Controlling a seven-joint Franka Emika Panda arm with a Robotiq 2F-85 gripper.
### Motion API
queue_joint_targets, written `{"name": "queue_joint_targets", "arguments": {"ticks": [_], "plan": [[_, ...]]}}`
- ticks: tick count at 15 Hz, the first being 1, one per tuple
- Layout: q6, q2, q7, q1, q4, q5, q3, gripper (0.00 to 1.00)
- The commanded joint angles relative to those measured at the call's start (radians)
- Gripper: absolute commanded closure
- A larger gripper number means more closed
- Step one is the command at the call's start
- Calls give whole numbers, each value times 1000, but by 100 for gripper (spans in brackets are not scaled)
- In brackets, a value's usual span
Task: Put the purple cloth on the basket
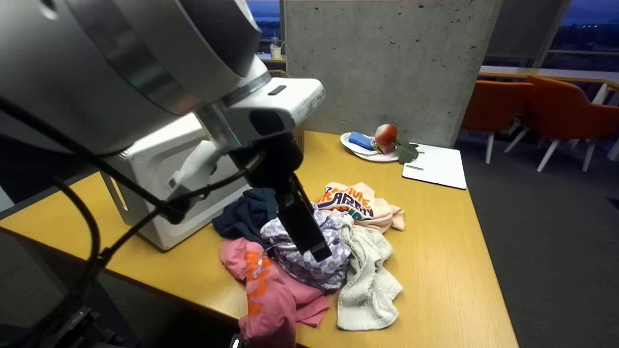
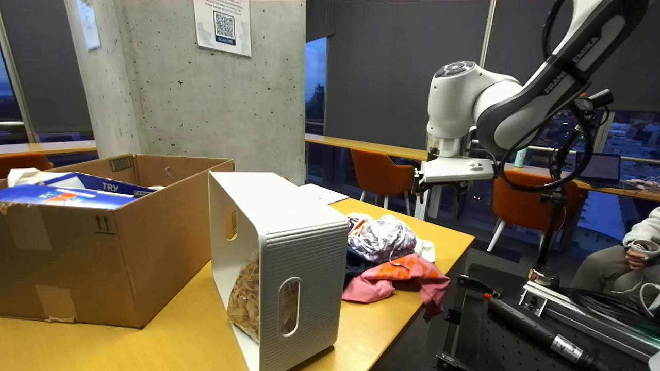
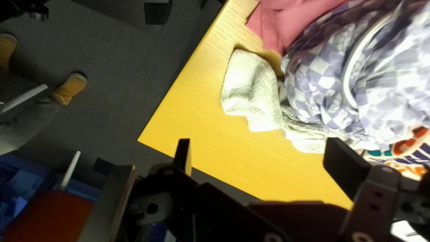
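The gripper (image 3: 258, 149) is hanging in the air, higher than the cloths, and its jaws are standing wide apart, with table (image 1: 435, 251) and floor (image 3: 111, 94) showing between them in the wrist view. The purple cloth (image 2: 388, 238), checked with white, is lying bunched on the table, outside the jaws; the wrist view is showing it at the upper right. It is resting partly over the towel (image 1: 370, 282) and the pink cloth (image 1: 285, 297), which is drooping past the table's edge. The peach cloth (image 1: 367, 210), printed with letters, and the navy cloth (image 1: 244, 215) are lying just beside it. The basket (image 2: 309, 252) is resting on its side near the navy cloth, its opening facing away from the cloths and brown material (image 2: 246, 301) showing inside; the purple cloth is lying outside it. A carton (image 2: 103, 268) is standing just beside the basket, holding blue packaging (image 2: 62, 198). Near the pillar (image 1: 382, 67), a plate (image 1: 375, 157) is bearing a blue sponge (image 1: 360, 140), and a white board (image 1: 437, 166) is lying just beside the plate. In an exterior view, a person (image 2: 613, 281) is sitting well apart from the cloths.
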Motion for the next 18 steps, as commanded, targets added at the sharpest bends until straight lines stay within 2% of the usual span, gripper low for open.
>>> {"name": "queue_joint_targets", "arguments": {"ticks": [1,5,6,7,12,15,18], "plan": [[9,184,105,96,155,-63,-98,0],[29,326,128,180,285,-23,-156,0],[23,305,90,187,269,19,-155,0],[16,289,92,201,240,1,-176,0],[15,314,90,221,268,25,-183,0],[158,278,260,262,256,-135,-265,0],[232,302,483,305,284,-349,-318,0]]}}
